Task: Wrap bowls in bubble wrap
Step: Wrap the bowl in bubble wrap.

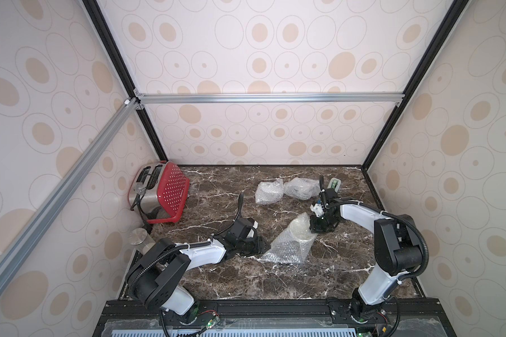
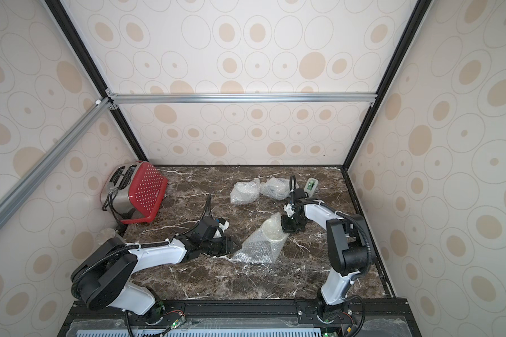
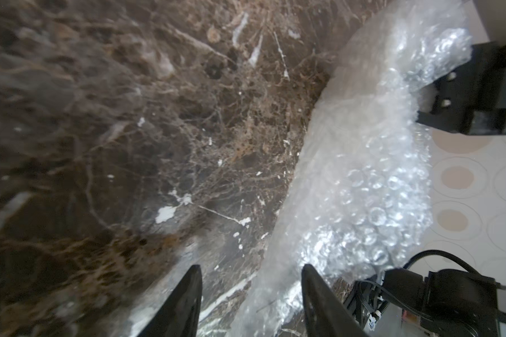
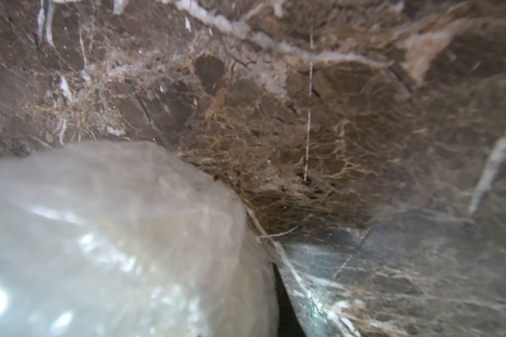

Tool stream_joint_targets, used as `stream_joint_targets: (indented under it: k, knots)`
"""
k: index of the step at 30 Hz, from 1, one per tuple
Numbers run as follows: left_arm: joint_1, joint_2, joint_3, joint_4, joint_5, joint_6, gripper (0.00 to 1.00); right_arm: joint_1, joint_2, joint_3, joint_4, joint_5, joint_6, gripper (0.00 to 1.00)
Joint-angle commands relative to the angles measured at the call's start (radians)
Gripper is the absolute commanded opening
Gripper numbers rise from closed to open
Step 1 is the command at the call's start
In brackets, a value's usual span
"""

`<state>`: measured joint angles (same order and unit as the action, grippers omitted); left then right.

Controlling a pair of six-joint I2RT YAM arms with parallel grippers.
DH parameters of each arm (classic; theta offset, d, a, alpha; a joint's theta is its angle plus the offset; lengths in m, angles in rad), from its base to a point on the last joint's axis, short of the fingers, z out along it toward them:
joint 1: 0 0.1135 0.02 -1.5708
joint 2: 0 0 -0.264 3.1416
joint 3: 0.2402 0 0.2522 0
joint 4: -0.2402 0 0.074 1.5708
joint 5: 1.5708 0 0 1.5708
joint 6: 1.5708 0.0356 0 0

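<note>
- A sheet of bubble wrap [image 1: 287, 248] lies in the middle of the dark marble table [image 1: 275, 277], between the two arms. It is draped like a tent, with its near end spread flat on the table.
- A cream bowl [image 1: 300, 229] sits under the far, raised end of that sheet. Its round rim shows through the film in both top views [image 2: 270, 230].
- The right gripper [image 1: 316, 229] points down at the bowl's right edge, touching the film.
- In the right wrist view the wrap bulges right up against the one dark finger [image 4: 278, 291] that shows. The other finger is hidden behind the film, so the grip looks closed on the bubble wrap.
- The left gripper [image 1: 262, 248] lies low at the sheet's near-left corner. Its fingers stand apart [image 3: 251, 267] and clamp nothing. The sheet's edge lies just beside one finger [image 3: 313, 280].
- A wrapped bundle [image 1: 269, 191] rests toward the back of the table, with a second bundle [image 1: 301, 188] touching it on the right. What each holds is too cloudy to tell.
- A tape dispenser [image 1: 334, 184] stands just beyond the right arm's wrist, near the back right corner.
- A toaster [image 1: 146, 189] sits in the back left corner with a red basket [image 1: 173, 192] tipped against it.
- A jar with a metal lid [image 1: 139, 236] stands at the left edge, behind the left arm's elbow.
</note>
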<state>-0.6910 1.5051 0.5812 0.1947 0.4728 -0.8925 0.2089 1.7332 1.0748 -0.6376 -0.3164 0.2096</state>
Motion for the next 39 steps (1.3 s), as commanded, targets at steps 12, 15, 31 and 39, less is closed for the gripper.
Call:
stream_joint_targets:
  k: [12,15,31,39]
  knots:
    - [0.002,0.123,-0.087,0.390,0.119,-0.051,0.36,-0.006,-0.014,0.015,-0.029,-0.016,-0.001,0.16]
    - [0.002,0.120,-0.086,0.423,0.135,-0.071,0.18,-0.006,-0.011,0.015,-0.034,-0.007,-0.003,0.16]
    - [-0.028,0.026,0.088,0.414,0.240,-0.160,0.00,0.003,-0.024,0.006,-0.032,0.026,-0.001,0.15]
    - [-0.043,0.050,0.236,0.367,0.254,-0.155,0.00,0.019,-0.023,0.011,-0.038,0.035,-0.003,0.15]
